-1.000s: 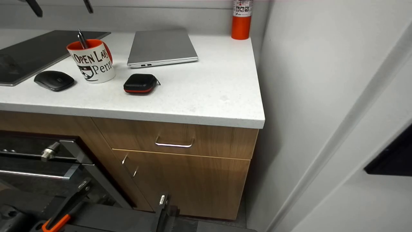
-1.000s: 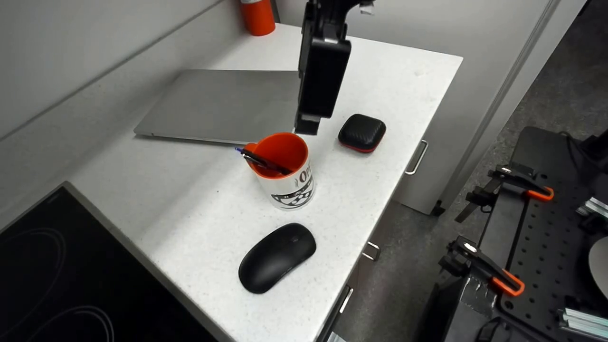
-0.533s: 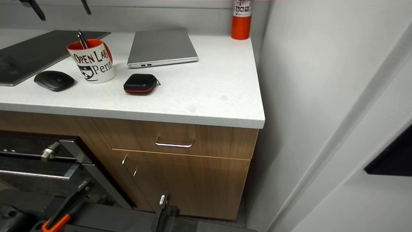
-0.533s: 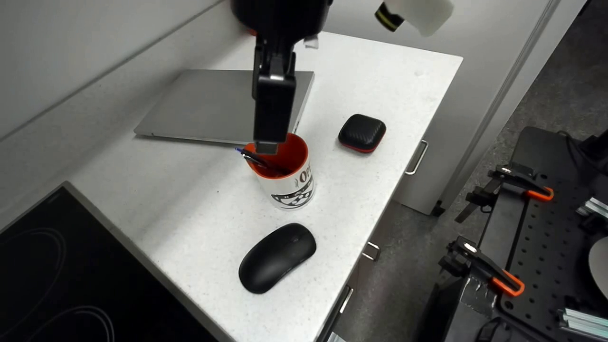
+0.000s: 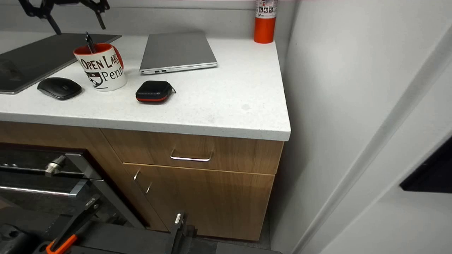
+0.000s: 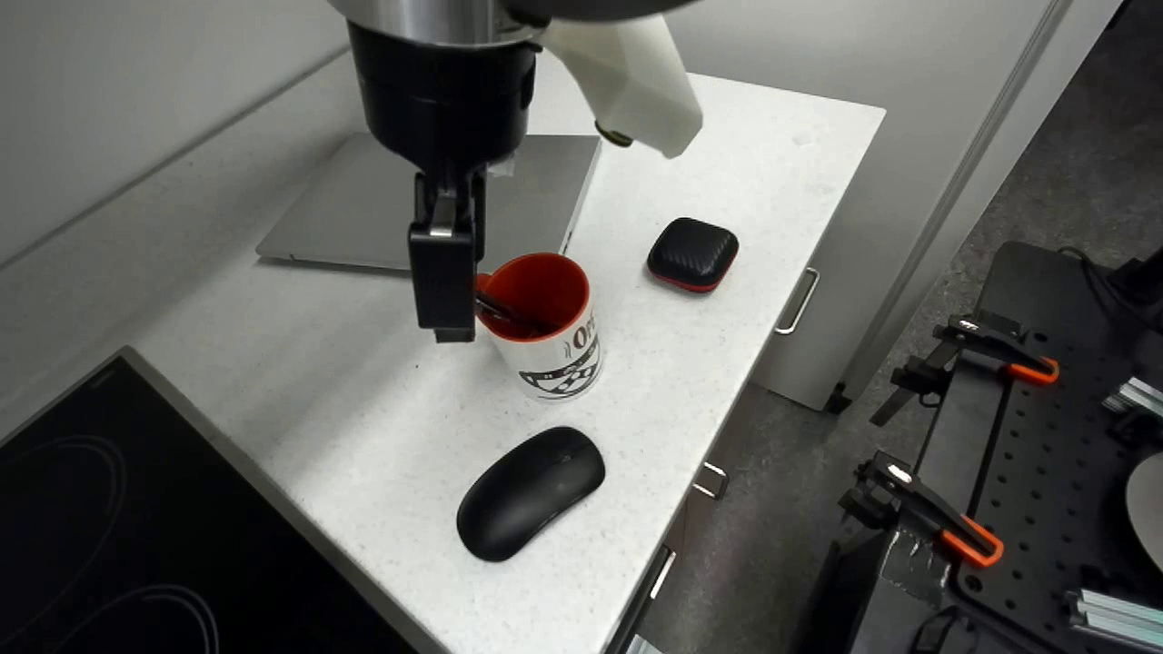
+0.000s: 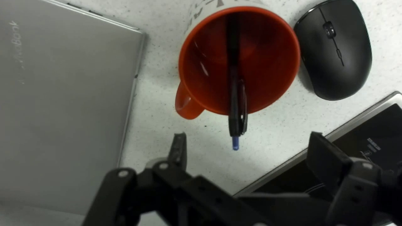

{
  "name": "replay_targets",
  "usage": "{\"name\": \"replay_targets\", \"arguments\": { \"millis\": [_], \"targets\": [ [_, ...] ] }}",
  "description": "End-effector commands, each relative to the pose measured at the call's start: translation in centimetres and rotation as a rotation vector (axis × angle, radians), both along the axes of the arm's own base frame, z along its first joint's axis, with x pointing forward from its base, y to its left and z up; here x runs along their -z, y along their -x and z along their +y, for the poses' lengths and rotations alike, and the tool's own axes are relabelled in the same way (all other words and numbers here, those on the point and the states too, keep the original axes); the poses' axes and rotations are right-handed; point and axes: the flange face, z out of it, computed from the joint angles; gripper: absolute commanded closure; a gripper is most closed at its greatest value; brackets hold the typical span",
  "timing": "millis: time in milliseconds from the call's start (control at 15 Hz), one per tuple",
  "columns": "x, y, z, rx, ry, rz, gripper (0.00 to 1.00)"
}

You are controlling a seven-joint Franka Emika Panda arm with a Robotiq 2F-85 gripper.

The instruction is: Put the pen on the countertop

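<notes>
The pen (image 7: 234, 94) stands tilted in the mug (image 5: 109, 79), just ahead of the gripper (image 7: 249, 146), its blue end sticking out past the rim toward the fingers (image 7: 179, 150). In the wrist view its long axis runs nearly straight up and down, and the blue end points into the gap between the fingers, which are spread wide apart and hold nothing. The clip lies along the upper part of the pen. The opposite end slants away from the gripper, down into the mug, where it fades into shadow and its tip is hard to make out.

In an exterior view a finger (image 6: 443, 282) covers the pen's upper end. In an exterior view the top edge cuts off the upper part of the gripper (image 5: 81, 31).

Below the gripper is the countertop (image 5: 229, 91), bearing the mug. The laptop (image 7: 69, 103) lies to one side of the gripper, cut off by the wrist view's left edge; the cooktop (image 7: 384, 136) lies on the opposite side, partly hidden by a finger. The mouse (image 7: 337, 56) lies farther ahead of the gripper, near the mug.
</notes>
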Motion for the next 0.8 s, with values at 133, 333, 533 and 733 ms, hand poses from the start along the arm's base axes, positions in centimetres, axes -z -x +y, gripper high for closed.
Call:
{"name": "replay_targets", "arguments": {
  "millis": [133,333,533,733],
  "targets": [
    [0.4,-1.9,0.6,-0.002,-0.013,-0.002,0.00],
    [0.4,-2.0,0.4,0.004,-0.019,0.002,0.36],
    [0.4,-1.7,-0.1,0.016,-0.022,0.005,0.63],
    [0.4,-1.2,-0.8,0.032,-0.024,0.027,0.88]
  ]
}}
